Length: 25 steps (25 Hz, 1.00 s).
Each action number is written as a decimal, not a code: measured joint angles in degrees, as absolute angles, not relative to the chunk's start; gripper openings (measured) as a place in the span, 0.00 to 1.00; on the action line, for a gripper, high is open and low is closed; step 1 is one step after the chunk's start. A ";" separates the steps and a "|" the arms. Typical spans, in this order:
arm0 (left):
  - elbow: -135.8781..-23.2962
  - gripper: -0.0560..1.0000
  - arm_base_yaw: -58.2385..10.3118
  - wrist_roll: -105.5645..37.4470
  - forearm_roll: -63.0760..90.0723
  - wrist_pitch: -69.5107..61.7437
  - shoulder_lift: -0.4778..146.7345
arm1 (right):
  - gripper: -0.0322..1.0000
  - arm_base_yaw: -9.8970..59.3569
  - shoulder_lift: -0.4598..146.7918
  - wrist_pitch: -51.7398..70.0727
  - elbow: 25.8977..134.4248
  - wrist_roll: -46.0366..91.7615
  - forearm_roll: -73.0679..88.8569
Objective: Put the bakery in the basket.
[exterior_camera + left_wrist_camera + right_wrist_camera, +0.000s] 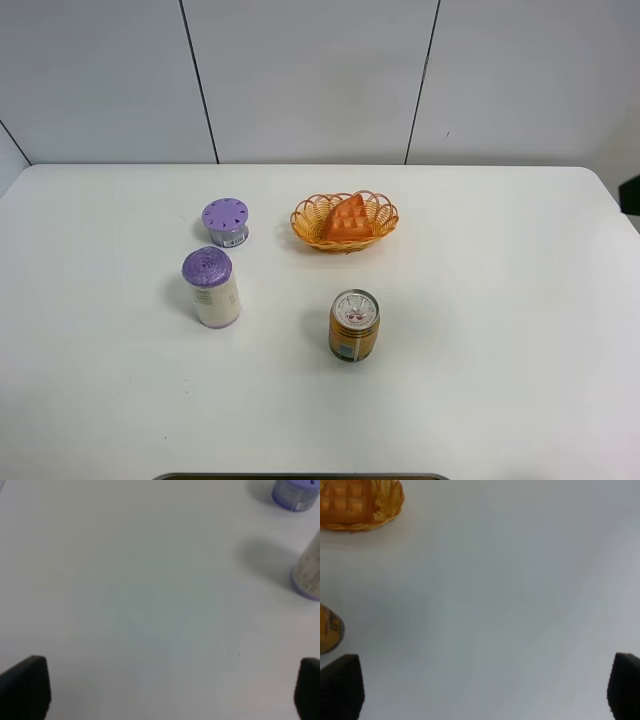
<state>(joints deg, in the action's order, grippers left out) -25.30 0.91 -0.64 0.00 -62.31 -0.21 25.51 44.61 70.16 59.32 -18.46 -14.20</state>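
Wicker basket: shallow oval basket of yellow-orange woven strands with a looped rim; seen in the right wrist view well ahead of the right tool and off to one side, nothing touching it.
Bakery: small orange-brown wedge-shaped waffle piece with square pockets; it already lies inside the basket, leaning on the woven wall, its point towards the far rim.
Left tool: fingers spread wide, nothing between them, hovering over bare white tabletop.
Right tool: fingers likewise spread wide and empty, over bare tabletop.
Bystanders: short purple lidded tub and tall white cylinder with a purple cap, both ahead of the left tool and to one side; orange-gold drink can, just beside the right tool's finger.
Step in hand: by my reading the placing is done and only the retreat remains.
Doing it well: keep both tools spread and clear of the basket; draw the right one back without brushing the can, which would tip easily; leave the waffle piece as it rests.
Risk: a nudge to the light basket could slide it or spill the wedge.
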 joint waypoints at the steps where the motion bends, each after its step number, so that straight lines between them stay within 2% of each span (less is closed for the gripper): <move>1: -25.30 0.99 0.91 -0.64 0.00 -62.31 -0.21 | 0.97 24.87 41.97 70.16 57.78 -18.33 -14.41; 13: -25.30 0.99 0.91 -0.64 0.00 -62.31 -0.21 | 0.97 7.39 19.87 67.39 37.09 -12.28 -12.95; 25: -25.30 0.99 0.91 -0.64 0.00 -62.31 -0.21 | 0.97 6.11 -0.12 63.06 33.34 -10.60 -11.35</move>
